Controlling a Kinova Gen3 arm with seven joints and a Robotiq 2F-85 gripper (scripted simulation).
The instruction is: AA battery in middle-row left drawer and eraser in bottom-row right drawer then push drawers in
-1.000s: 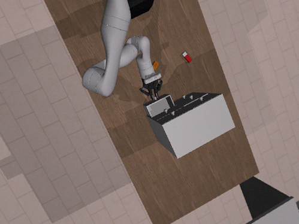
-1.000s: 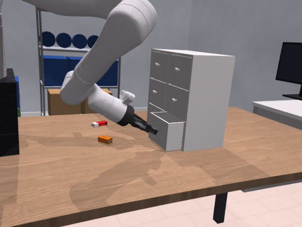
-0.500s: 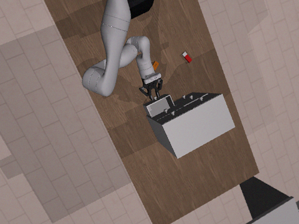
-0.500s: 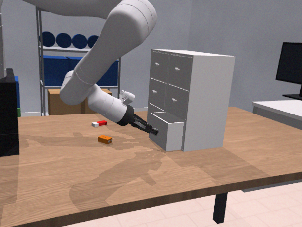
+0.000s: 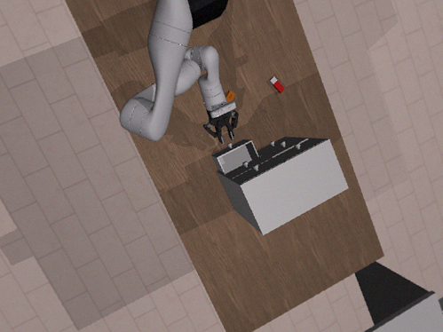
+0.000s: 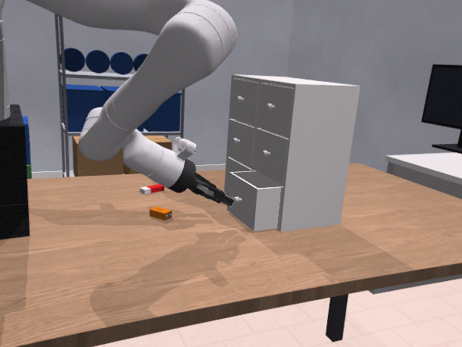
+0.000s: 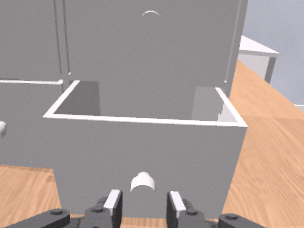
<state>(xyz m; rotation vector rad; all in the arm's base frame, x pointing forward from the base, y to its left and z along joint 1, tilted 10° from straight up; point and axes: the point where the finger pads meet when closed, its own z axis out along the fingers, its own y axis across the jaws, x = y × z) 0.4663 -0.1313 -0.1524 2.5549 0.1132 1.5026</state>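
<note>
The bottom-row right drawer (image 5: 236,160) (image 6: 268,208) (image 7: 100,155) stands partly out of the chest (image 5: 294,186) (image 6: 319,151); nothing shows in the visible part of its inside. My gripper (image 5: 227,139) (image 6: 230,201) (image 7: 144,205) is partly open and empty. Its fingertips stand just in front of that drawer's knob (image 5: 230,145) (image 6: 238,198) (image 7: 143,182), one to either side. The middle-row left drawer (image 6: 238,130) looks flush. A red block with a white end (image 5: 279,86) (image 6: 155,188), seemingly the eraser, lies on the table. No AA battery is visible.
An orange block with two silver contacts (image 5: 230,95) (image 6: 160,213) lies on the table, behind the gripper as seen from the chest. The other visible drawers look pushed in. The black robot base (image 5: 209,7) (image 6: 14,178) stands at the table's far end from the chest.
</note>
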